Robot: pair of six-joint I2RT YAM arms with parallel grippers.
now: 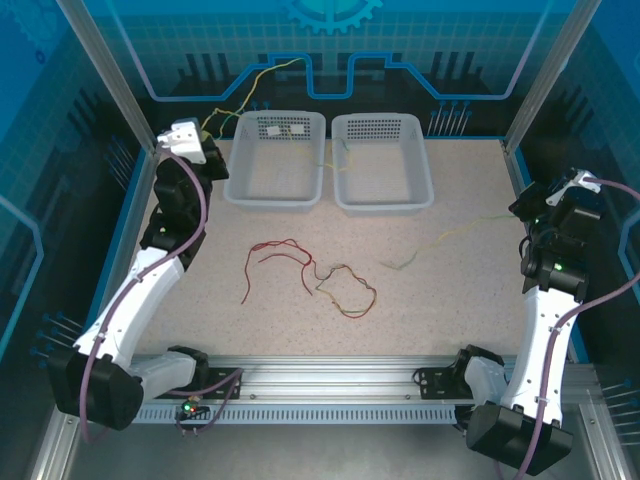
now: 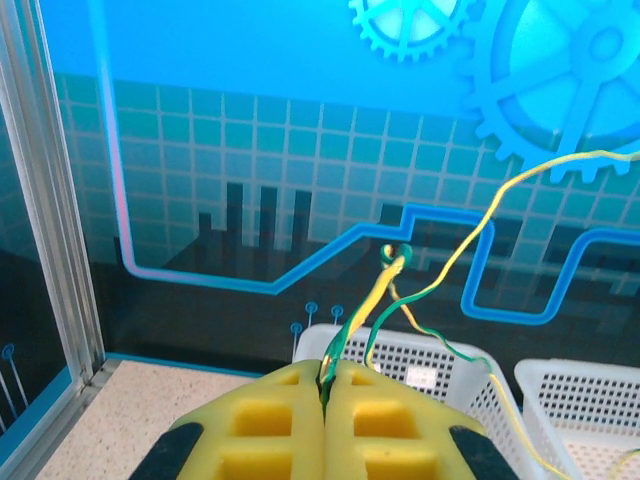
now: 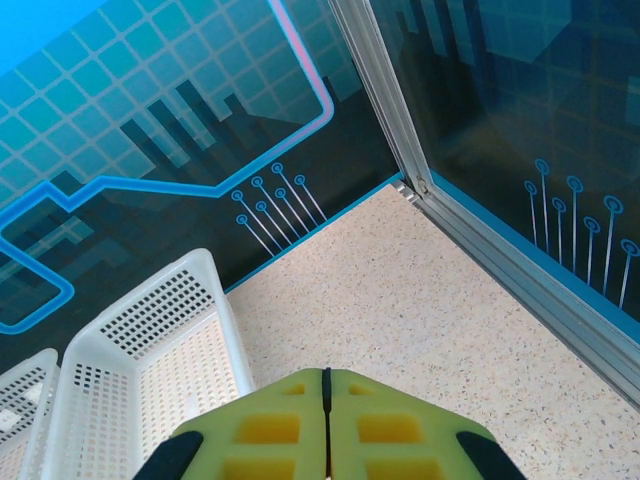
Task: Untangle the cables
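- Yellow foam pads of your left gripper are pressed together on a yellow-green cable, which is pinched in the seam between them.
- From the pads that cable rises, curls into a small loop and arcs off to the right in front of the blue back wall, above the left white basket.
- Your right gripper has its pads closed flush against each other. It sits at the table's right side, with the right white basket off to its left.
- On the speckled table, red cables lie loose near the middle and run right into a tangle of red and greenish wire.
- A pale yellow-green cable lies on the table between the tangle and your right gripper. You cannot tell whether it reaches the pads.
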